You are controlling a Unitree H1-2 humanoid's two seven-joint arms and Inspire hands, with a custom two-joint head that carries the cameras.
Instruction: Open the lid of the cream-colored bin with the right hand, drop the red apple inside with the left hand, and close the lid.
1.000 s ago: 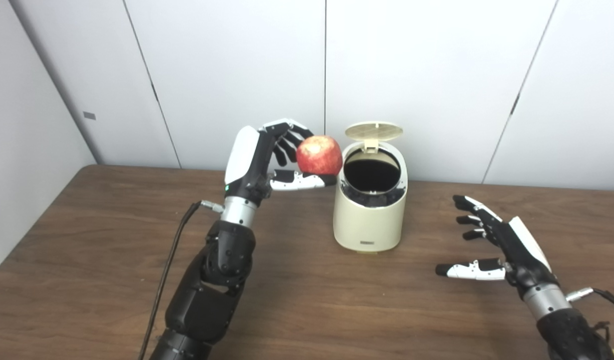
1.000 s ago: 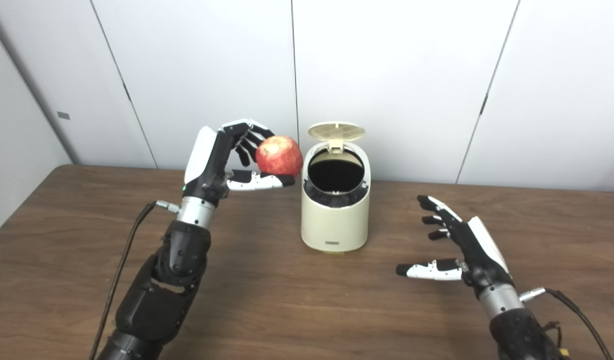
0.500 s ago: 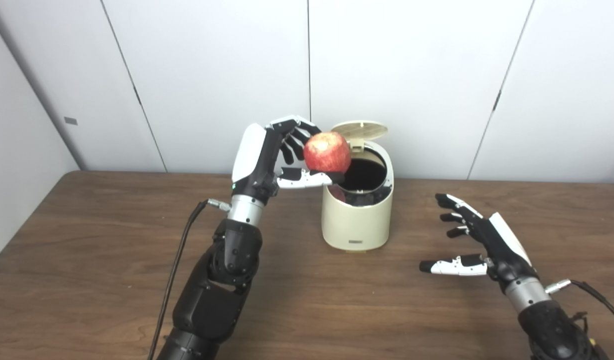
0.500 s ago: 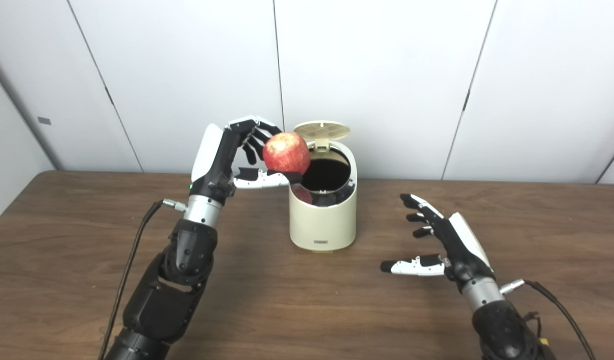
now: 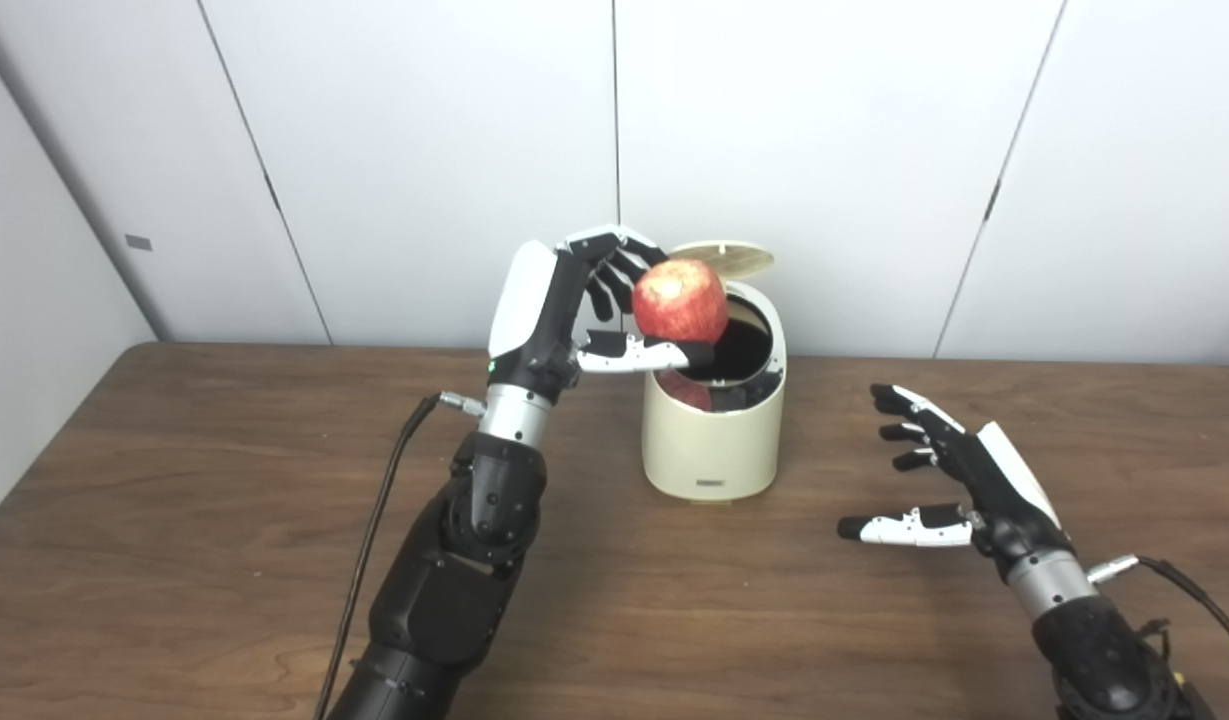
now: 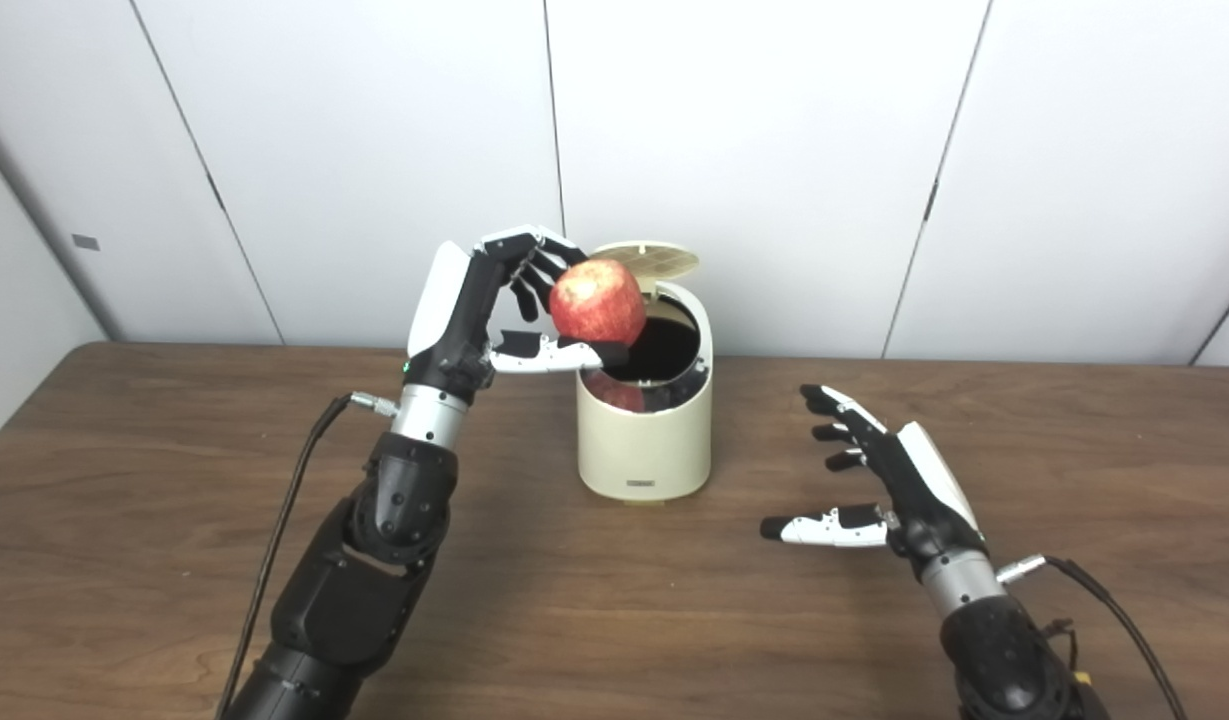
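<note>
Left hand point(image 5: 564, 315) gripping red apple point(image 5: 679, 301), now farther over open bin point(image 5: 714, 440); right hand point(image 5: 959, 480) spread, empty.

Lab or test room, not a home. Dark brown wood-grain worktop point(image 5: 174, 560) pushed against plain white wall panels point(image 5: 824, 150) split by thin dark vertical seams; a small grey tag point(image 5: 138, 242) sits on the panel above the worktop's far left corner. Black cables point(image 5: 374, 560) trail across the worktop from the robot's arms. No decor on the panels behind the worktop.
</note>
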